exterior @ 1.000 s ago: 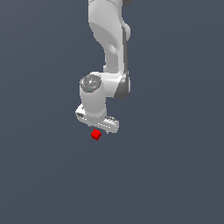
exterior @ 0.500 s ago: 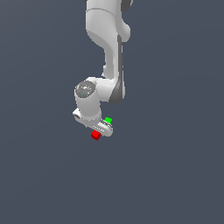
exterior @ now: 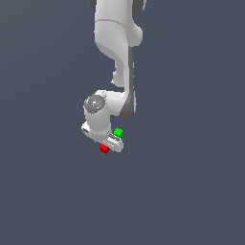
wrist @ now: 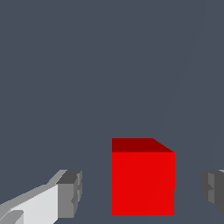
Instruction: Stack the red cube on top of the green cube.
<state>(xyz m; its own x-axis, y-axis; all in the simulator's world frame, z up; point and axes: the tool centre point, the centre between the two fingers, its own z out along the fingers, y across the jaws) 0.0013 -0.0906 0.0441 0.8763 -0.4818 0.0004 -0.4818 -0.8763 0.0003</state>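
The red cube (wrist: 143, 183) sits between my two open fingers in the wrist view, with a clear gap to each pad (wrist: 70, 194). In the exterior view the red cube (exterior: 104, 149) peeks out just below my gripper (exterior: 111, 143), which hangs low over the grey floor. The green cube (exterior: 118, 132) lies right beside the hand, on its far side toward the exterior view's right. The green cube is out of the wrist view. The hand hides most of the space between the two cubes.
A plain dark grey floor (exterior: 191, 191) fills both views. The white arm (exterior: 115, 43) comes down from the top of the exterior view above the cubes.
The arm has swung toward the exterior view's left and lowered, uncovering the green cube behind the hand. The red cube has stayed in place under the gripper.
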